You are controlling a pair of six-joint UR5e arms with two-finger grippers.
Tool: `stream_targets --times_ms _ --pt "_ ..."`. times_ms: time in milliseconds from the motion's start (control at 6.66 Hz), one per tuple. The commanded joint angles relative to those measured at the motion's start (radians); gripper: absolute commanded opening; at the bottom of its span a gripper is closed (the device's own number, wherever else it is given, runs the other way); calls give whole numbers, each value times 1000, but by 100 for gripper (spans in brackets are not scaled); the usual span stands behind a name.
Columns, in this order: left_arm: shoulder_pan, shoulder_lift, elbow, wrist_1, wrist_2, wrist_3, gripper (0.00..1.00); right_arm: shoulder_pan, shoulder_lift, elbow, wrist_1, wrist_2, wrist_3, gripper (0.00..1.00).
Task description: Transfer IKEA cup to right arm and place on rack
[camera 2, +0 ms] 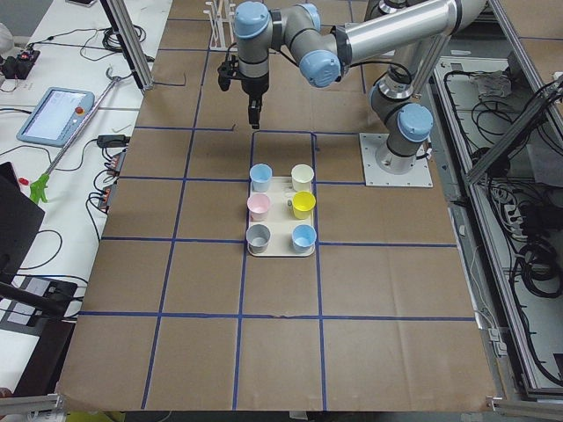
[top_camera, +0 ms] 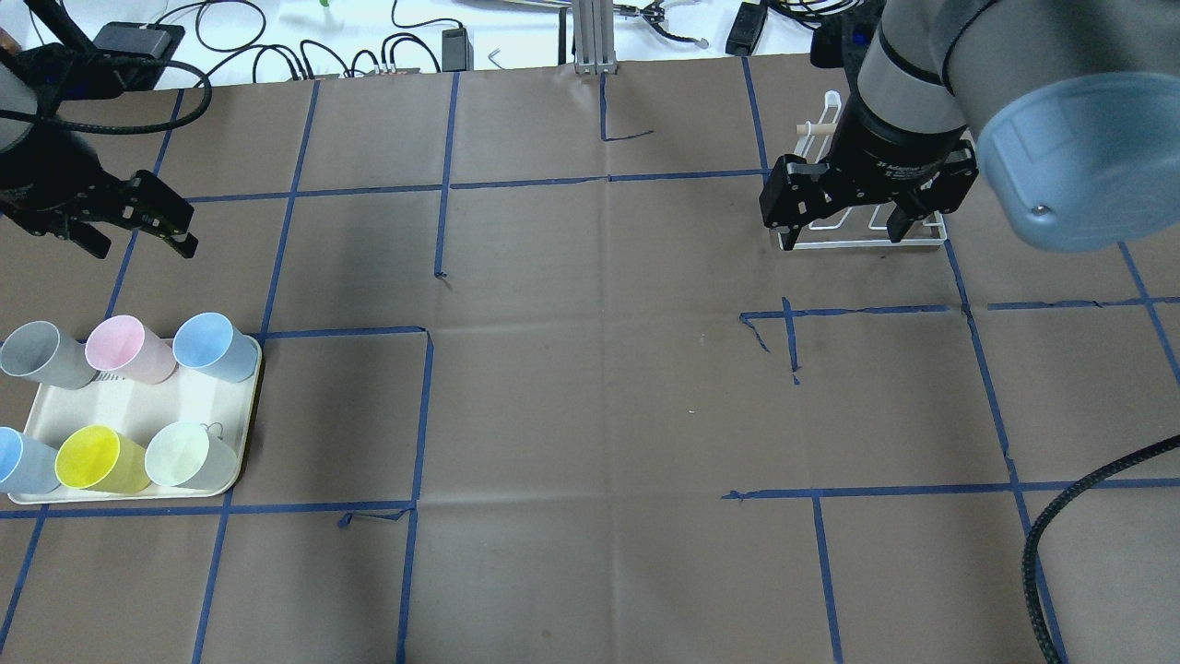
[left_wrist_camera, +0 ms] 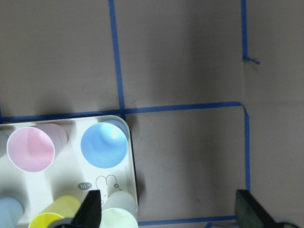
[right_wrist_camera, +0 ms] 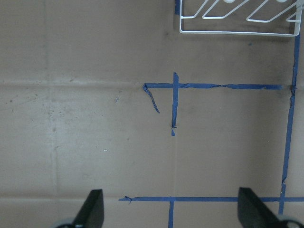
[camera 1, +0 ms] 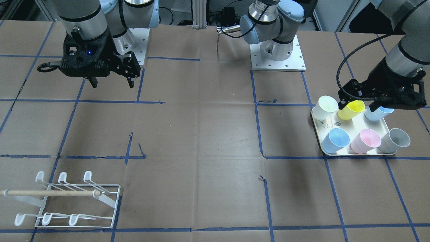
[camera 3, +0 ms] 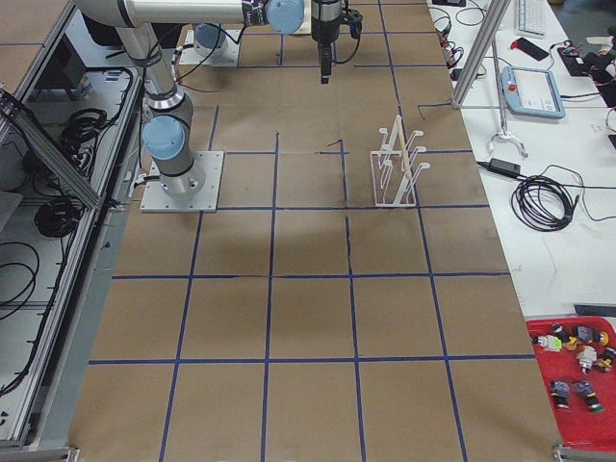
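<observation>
Up above the 3 o'clock edge of the tray (top_camera: 138, 406), which sits at roughly 8 o'clock on the table (top_camera: 590, 415) in the overhead view, we see the left gripper (top_camera: 143, 247) with fingers spread wide and nothing between them. In the wrist view one fingertip (left_wrist_camera: 92, 202) is over the gap between the yellow cup (left_wrist_camera: 47, 221) and the pale green cup (left_wrist_camera: 121, 216). The other is out over bare table. The front view has the gripper overlapping the yellow cup's rim, but we think it hangs clear above it; height is hard to read.

Six cups stand mouth-up on the tray in two rows of three. The far row is grey cup (top_camera: 41, 355), pink cup (top_camera: 124, 349) and blue cup (top_camera: 212, 346). The near row is light blue cup (top_camera: 18, 461), yellow, pale green.

The right gripper (top_camera: 841, 226) is well apart at about 2 o'clock, fingers likewise wide apart and empty. It hangs near the rack (camera 1: 77, 201), on the robot's side of it, not touching.
</observation>
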Motion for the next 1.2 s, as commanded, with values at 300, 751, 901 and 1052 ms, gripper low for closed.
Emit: stream_targets --times_ms 300,751,901,1052 --pt "30 -54 -168 242 -6 22 99 0 16 2 -141 65 21 100" --pt "30 -132 -301 491 -7 17 99 0 10 2 -285 244 390 100" --pt "28 -161 -316 531 -7 16 99 1 21 5 -395 337 513 100" --pt "28 -180 -326 536 -7 14 99 0 44 39 -528 384 618 100"
